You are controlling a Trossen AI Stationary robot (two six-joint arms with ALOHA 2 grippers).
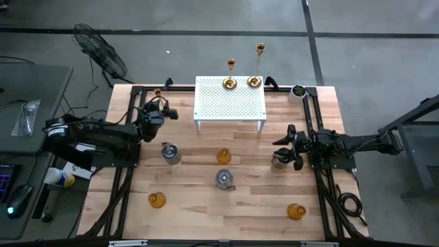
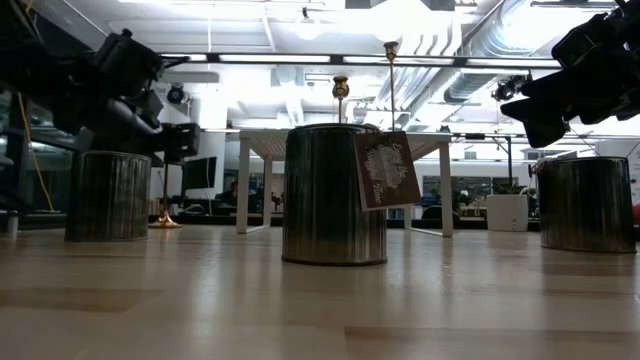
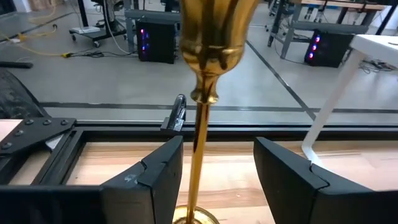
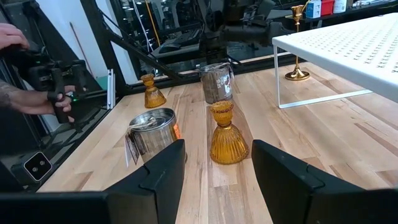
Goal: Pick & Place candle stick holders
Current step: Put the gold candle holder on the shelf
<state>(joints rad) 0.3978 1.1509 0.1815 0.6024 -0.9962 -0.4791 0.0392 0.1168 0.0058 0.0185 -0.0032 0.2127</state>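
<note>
While the left gripper (image 3: 217, 177) stands open around a gold stick (image 3: 202, 112) at the table's far left, two more gold sticks (image 1: 230, 75) top the white shelf (image 1: 230, 104). Three silver jars (image 1: 224, 180) and three amber holders (image 1: 223, 156) dot the table. Jar tag (image 2: 386, 170) unreadable. Right gripper (image 4: 214, 174) open, empty.

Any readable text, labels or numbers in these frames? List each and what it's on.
None readable.
Tag on the middle silver holder: the brown tag carries a pale ornate print, too blurred to read.
Tag on the silver holder in the right wrist view: tag too small to read.
</note>
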